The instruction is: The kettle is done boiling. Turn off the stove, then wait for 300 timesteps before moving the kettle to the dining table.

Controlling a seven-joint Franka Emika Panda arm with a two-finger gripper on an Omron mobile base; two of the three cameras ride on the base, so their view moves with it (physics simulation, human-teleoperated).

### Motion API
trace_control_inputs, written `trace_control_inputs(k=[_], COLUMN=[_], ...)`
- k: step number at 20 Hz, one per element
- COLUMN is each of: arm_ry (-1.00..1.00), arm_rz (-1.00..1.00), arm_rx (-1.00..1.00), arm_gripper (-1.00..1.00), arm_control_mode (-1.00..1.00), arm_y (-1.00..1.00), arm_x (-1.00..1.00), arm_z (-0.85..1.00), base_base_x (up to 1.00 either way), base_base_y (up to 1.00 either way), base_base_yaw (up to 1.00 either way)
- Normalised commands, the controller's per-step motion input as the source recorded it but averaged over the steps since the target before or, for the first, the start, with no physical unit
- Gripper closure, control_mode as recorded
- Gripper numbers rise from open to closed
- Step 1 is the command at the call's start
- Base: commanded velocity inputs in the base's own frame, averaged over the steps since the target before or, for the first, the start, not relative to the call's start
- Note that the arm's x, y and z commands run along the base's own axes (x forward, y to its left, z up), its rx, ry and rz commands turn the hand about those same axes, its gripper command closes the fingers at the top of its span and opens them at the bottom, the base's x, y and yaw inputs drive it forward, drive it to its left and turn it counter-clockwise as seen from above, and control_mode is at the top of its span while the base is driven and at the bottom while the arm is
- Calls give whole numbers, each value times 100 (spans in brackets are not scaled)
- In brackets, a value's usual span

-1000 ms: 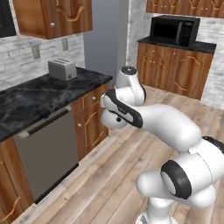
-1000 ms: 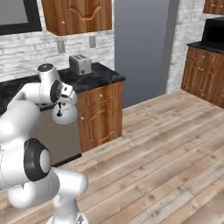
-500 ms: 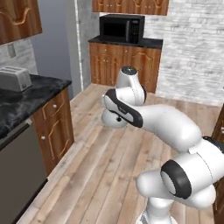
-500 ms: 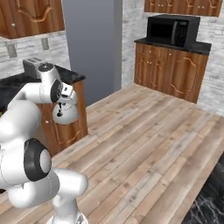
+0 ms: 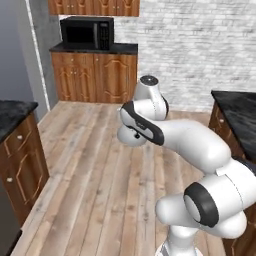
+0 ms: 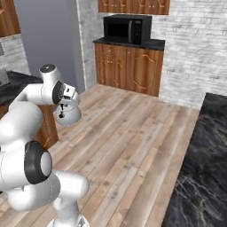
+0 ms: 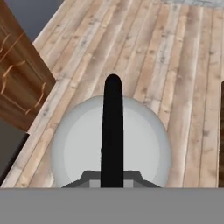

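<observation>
**A:** Start with the left base view. What do you see?

**B:** The white arm rises from the lower right and bends across the middle. Under its hand hangs the kettle, silvery-white, in the air above the wooden floor. The arm hides most of it, and I cannot make out the tool there. Behind stands a black microwave on a wooden cabinet against the brick wall. At the right edge is a corner of the dining table, its tabletop black marble, well apart from the kettle.

**A:** And the right base view?

**B:** The arm comes up from the lower left. The tool points down, closed on the kettle's handle; the kettle hangs just below it, over the floor and beside a wooden cabinet at the left. The dining table fills the lower right, its veined tabletop bare where I can see it. The microwave sits in the far corner.

**A:** The hand view?

**B:** Looking straight down on the kettle: a pale round dome with the black handle running up the middle. The tool is clamped on that handle at the bottom. Floor planks lie beneath, with a wooden cabinet at the left.
</observation>
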Motion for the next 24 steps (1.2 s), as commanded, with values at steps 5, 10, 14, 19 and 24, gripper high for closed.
trace_control_inputs(k=[5,10,14,19,24], arm_ry=[0,0,0,0,0], arm_rz=[0,0,0,0,0], arm_rx=[0,0,0,0,0], arm_gripper=[100,100,100,100,100], arm_control_mode=[100,100,100,100,100], arm_y=[0,0,0,0,0], arm_x=[0,0,0,0,0], arm_z=[0,0,0,0,0], base_base_x=[61,63,58,58,63], base_base_y=[32,32,29,28,32], base_base_yaw=[-35,-34,-34,-34,-33])
